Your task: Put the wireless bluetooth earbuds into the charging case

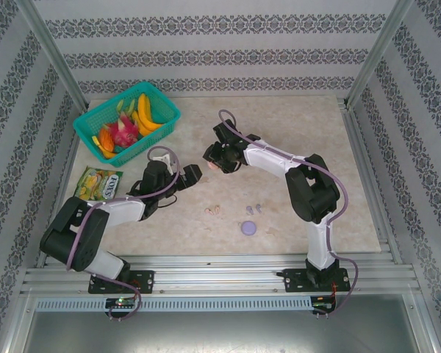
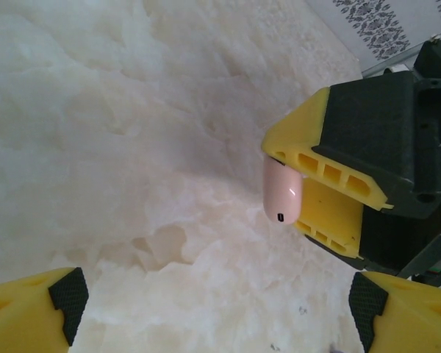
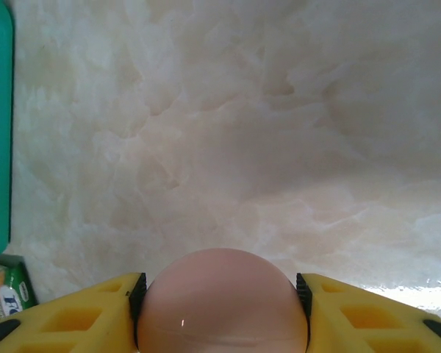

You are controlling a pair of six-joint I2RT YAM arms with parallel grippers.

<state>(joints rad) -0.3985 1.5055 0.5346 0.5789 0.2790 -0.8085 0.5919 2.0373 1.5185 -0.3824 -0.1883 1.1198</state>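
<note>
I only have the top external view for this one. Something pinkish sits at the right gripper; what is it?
Observer: The right wrist view shows a round pink case held by the right gripper, clamped between its fingers.
Operator: And the other arm, is it carrying anything?
Observer: No. In the left wrist view the left gripper has its fingers wide apart with nothing between them, and it faces the pink case.

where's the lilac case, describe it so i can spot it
Look at the marble table, near the middle of its front edge. The lilac case lies there flat, a round disc. The lilac earbuds just behind it are much smaller.
</note>
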